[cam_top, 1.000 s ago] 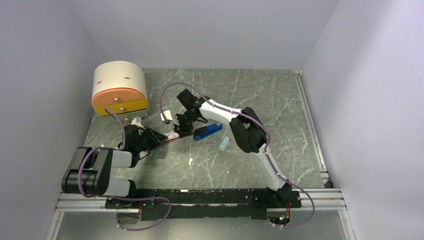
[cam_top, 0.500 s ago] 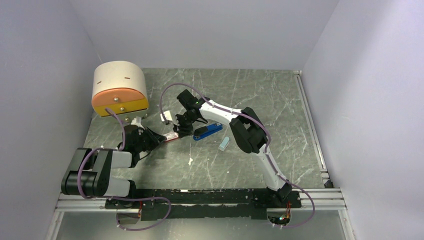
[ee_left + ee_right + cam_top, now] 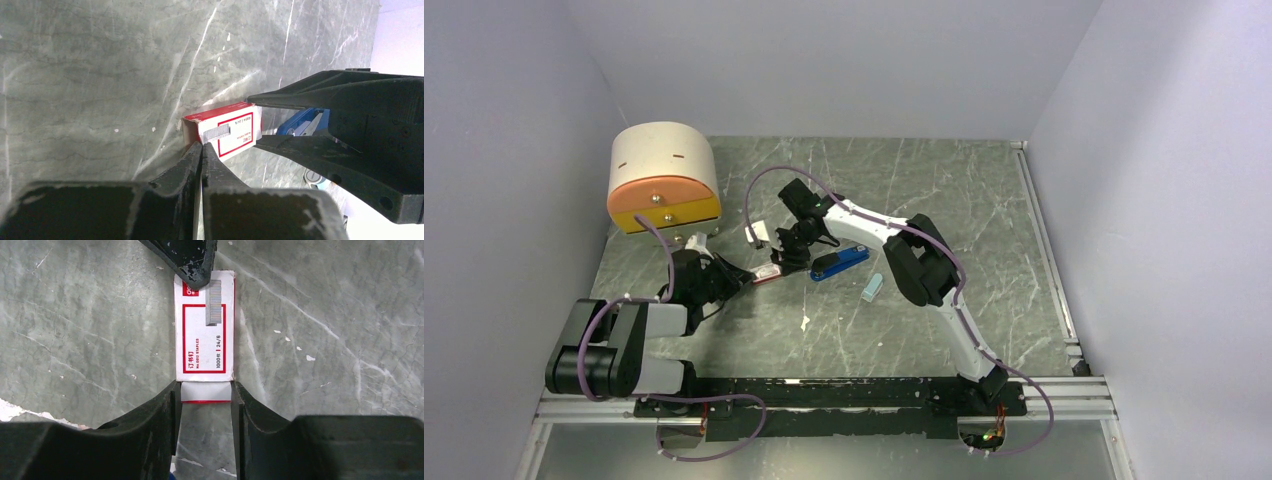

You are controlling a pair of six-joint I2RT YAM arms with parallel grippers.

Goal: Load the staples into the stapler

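The red-and-white staple box [image 3: 769, 272] lies on the marble table between my two grippers. A grey ribbed strip of staples [image 3: 215, 302] shows on its top face [image 3: 230, 131]; printed or loose, I cannot tell. My right gripper [image 3: 206, 390] is shut on the box's near end [image 3: 205, 330], one finger pressed on each side. The left gripper [image 3: 201, 145] is shut, its tips against the box's open brown end, with nothing visible between them. Just right of the box lies the blue stapler [image 3: 839, 263] with its black top arm, partly hidden behind the right fingers [image 3: 320, 97].
A cream and orange drum-shaped block [image 3: 664, 175] stands at the back left. A short pale-blue piece [image 3: 873, 287] lies right of the stapler. The small white item [image 3: 756, 234] behind the box is my right wrist camera, and a white scrap [image 3: 806, 322] lies nearer me. Grey walls enclose the table.
The left gripper's jaws have closed together at the box's open end. The right gripper's jaws have narrowed onto the box. Both arms have hardly shifted.
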